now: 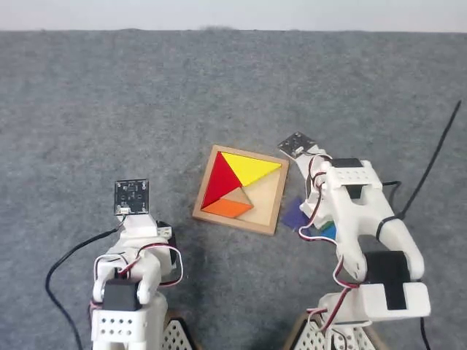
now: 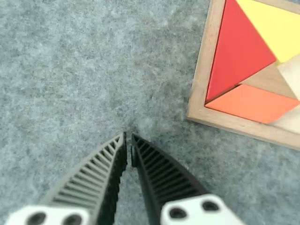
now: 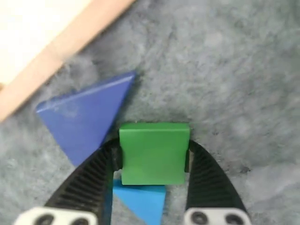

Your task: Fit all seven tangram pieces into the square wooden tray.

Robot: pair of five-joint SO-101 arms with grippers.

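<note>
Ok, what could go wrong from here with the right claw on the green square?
The dark blue triangle lies against one finger of the right claw, so lifting the green square may drag it. The light blue triangle lies between the fingers right by the square and could shift too.

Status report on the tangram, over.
Left gripper shut, empty, beside tray. Right gripper shut on green square, outside tray. In tray: red triangle, yellow triangle, orange piece. Dark blue triangle, light blue triangle crowd the square.
</note>
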